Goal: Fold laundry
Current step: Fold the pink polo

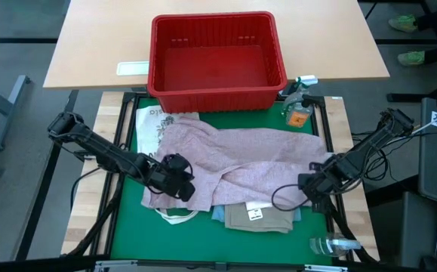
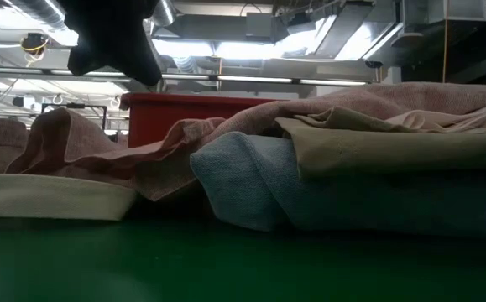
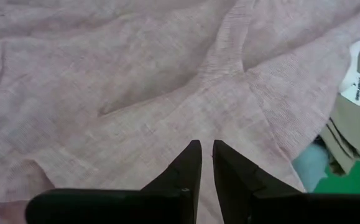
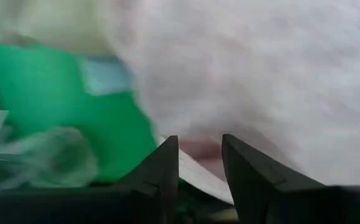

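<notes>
Hovering left pincer nearly shut above pink shirt.

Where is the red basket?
In the high view, the red basket sits at the table's far edge, in the middle, just beyond the pink shirt.

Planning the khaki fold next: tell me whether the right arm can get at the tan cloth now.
Probably not cleanly: the tan cloth lies mostly under the pink shirt, with only its near edge bare. The right gripper sits at the shirt's edge beside it.
</notes>
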### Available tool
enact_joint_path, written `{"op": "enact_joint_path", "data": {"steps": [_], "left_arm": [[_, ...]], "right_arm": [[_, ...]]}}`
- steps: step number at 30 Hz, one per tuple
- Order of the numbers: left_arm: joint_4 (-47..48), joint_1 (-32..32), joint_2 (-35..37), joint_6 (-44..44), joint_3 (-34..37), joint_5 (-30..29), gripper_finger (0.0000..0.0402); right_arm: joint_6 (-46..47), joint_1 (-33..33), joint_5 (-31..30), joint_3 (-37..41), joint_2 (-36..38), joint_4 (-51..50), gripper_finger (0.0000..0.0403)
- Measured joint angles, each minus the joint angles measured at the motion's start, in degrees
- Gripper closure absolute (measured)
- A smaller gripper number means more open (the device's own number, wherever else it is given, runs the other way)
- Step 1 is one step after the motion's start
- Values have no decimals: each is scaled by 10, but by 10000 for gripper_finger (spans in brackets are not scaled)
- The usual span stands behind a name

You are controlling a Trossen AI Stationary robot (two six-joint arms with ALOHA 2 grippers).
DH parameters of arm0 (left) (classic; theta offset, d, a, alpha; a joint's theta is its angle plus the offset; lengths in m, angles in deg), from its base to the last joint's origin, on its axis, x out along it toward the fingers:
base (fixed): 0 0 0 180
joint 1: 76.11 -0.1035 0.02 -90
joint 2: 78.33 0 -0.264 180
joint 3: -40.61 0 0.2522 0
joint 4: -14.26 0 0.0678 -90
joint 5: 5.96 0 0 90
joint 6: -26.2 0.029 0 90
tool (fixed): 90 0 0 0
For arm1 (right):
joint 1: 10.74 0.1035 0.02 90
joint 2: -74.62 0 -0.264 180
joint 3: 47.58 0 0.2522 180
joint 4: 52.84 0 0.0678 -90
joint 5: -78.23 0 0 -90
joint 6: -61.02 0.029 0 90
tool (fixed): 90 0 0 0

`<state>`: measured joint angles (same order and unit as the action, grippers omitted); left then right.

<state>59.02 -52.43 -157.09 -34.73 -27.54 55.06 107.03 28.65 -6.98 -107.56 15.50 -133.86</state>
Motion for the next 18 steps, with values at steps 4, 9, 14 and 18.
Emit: {"op": "enact_joint_path", "data": {"steps": [4, 9, 14, 18], "left_arm": [[-13, 8, 0, 0, 0, -1, 365], [-40, 18, -15, 0, 0, -11, 365], [-81, 23, -67, 7, 0, -15, 365], [-88, 20, -94, 15, 0, -16, 365]], "right_arm": [[-13, 0, 19, 0, -6, 59, 281], [-14, 20, 38, 0, -33, 70, 281], [-17, 70, 34, 0, -75, 93, 281], [-18, 98, -12, 0, -108, 98, 281]]}}
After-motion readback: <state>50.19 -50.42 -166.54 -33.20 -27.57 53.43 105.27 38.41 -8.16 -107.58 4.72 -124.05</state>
